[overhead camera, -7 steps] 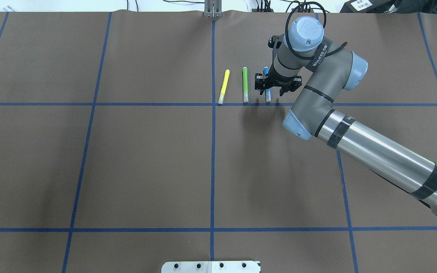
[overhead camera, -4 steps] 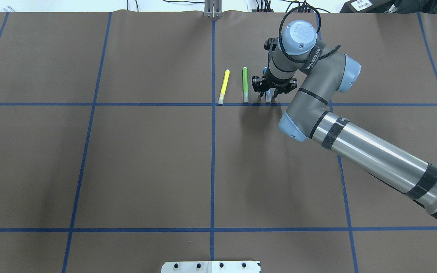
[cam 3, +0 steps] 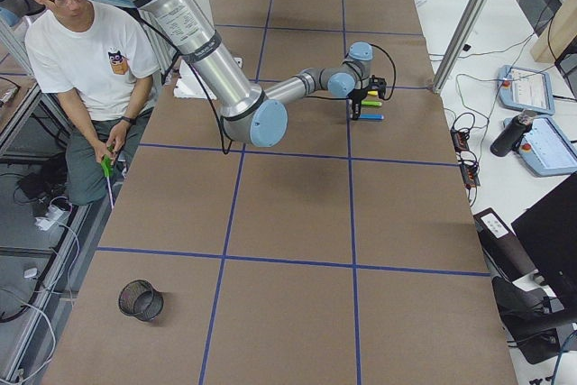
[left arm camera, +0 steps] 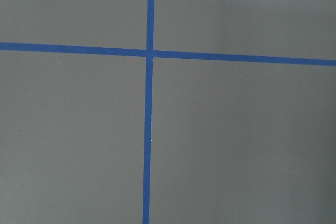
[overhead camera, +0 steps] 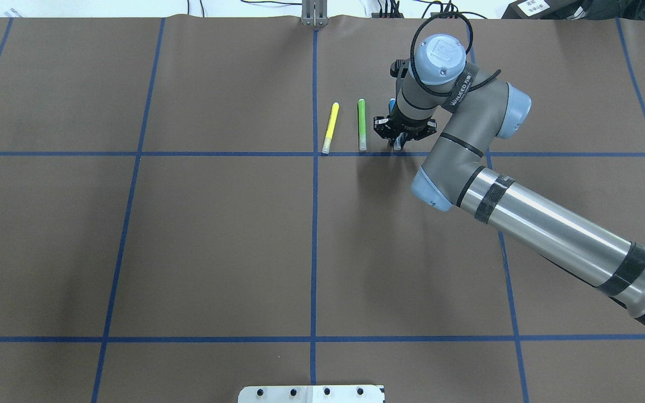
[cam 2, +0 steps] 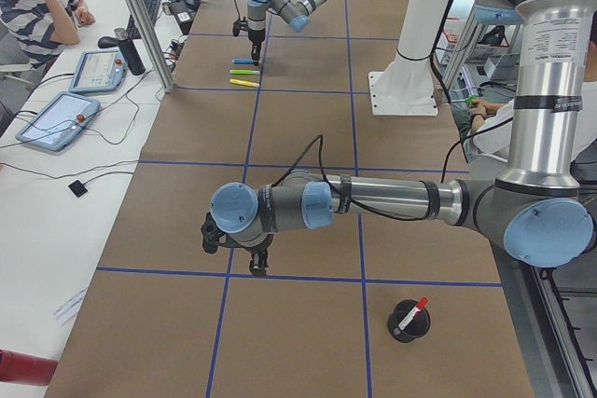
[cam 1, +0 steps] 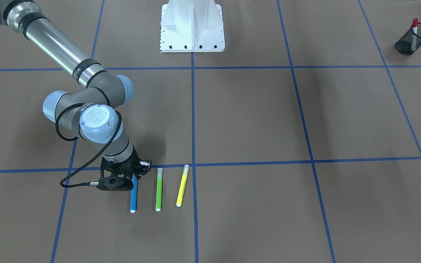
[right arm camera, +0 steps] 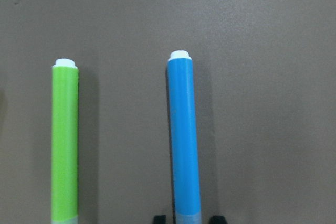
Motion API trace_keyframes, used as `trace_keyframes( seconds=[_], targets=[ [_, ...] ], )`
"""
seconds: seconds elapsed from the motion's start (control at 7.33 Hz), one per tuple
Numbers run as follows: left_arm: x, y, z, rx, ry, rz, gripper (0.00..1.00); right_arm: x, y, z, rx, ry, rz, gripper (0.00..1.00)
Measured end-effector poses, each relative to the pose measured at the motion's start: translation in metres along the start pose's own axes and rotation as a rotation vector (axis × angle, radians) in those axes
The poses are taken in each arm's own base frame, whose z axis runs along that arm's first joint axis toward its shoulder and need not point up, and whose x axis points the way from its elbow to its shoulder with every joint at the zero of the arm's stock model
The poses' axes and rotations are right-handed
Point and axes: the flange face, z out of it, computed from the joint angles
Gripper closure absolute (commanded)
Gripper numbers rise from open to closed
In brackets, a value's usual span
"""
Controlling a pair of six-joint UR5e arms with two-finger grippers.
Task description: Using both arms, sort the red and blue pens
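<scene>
I have lowered my right arm (overhead camera: pixel 546 224) slightly, and in the overhead view its pale blue wrist cap (overhead camera: pixel 440 55) is sitting further left and slightly lower in that view than a second ago. Most of that shift was already made half a second ago. My right gripper (overhead camera: pixel 396 143), which was offset to the right of the blue pen (cam 1: pixel 133 197), is now lining up over it and narrowing. The fingers that were spread wide are drawing in beside the pale cap end. The wrist is covering more of the pen from overhead than before, leaving only a blue sliver at the far end and the cap tip showing.
</scene>
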Motion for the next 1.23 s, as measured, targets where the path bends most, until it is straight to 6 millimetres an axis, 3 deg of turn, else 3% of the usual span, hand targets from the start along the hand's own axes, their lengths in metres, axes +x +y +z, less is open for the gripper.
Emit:
trace_keyframes(
  seconds=[0.27, 0.41, 0.55, 0.82, 0.95, 1.23],
  targets=[
    [0.000, 0.000, 0.000, 0.000, 0.000, -0.008, 0.00, 0.002, -0.002, -0.012, 0.000, -0.018, 0.002, 1.00],
    [0.001, -0.001, 0.000, 0.001, 0.000, -0.013, 0.00, 0.020, -0.012, -0.029, -0.008, -0.036, 0.018, 1.00],
    [0.001, -0.001, -0.001, 0.003, 0.000, -0.020, 0.00, 0.056, -0.021, -0.046, -0.014, -0.050, 0.038, 1.00],
    [0.003, -0.002, -0.002, 0.006, 0.004, -0.025, 0.00, 0.148, -0.037, -0.080, 0.014, -0.023, 0.044, 1.00],
    [0.004, -0.002, -0.002, 0.006, 0.006, -0.025, 0.00, 0.204, -0.040, -0.094, 0.023, 0.018, 0.009, 1.00],
    [0.010, -0.006, 0.000, 0.002, 0.007, -0.015, 0.00, 0.322, -0.027, -0.115, -0.016, 0.122, -0.089, 1.00]
  ],
)
